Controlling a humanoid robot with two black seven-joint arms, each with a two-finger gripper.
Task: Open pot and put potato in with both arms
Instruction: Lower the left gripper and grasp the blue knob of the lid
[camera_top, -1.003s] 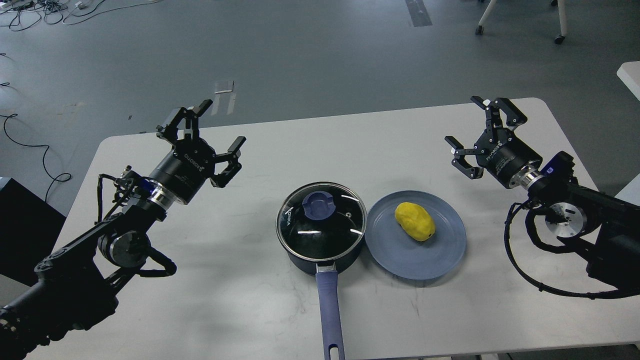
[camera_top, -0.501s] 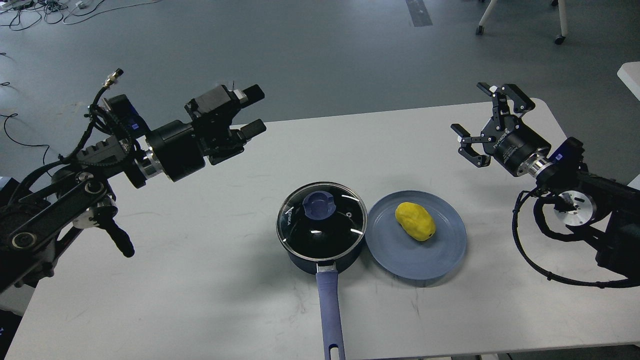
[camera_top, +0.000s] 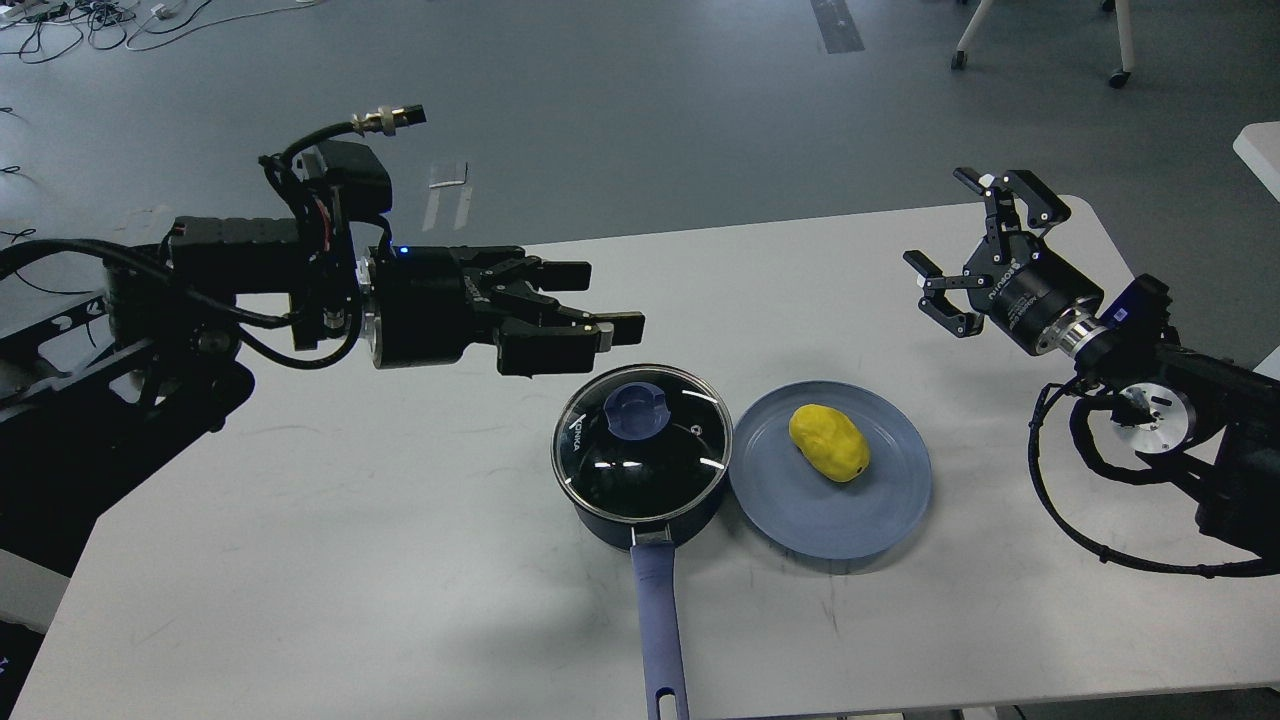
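Now left pincer (camera_top: 590, 305) has swung beside pot (camera_top: 642, 462).

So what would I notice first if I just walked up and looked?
Probably the bright yellow potato, lying on a blue plate in the middle of the white table. Right beside the plate sits a dark pot with its glass lid on. Then the two black arms: the left gripper reaches toward the pot, the right gripper waits open at the far right.

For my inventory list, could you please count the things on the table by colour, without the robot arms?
Blue: 2, the pot and the plate
Clear glass: 1, the lid
Yellow: 1, the potato
Total: 4
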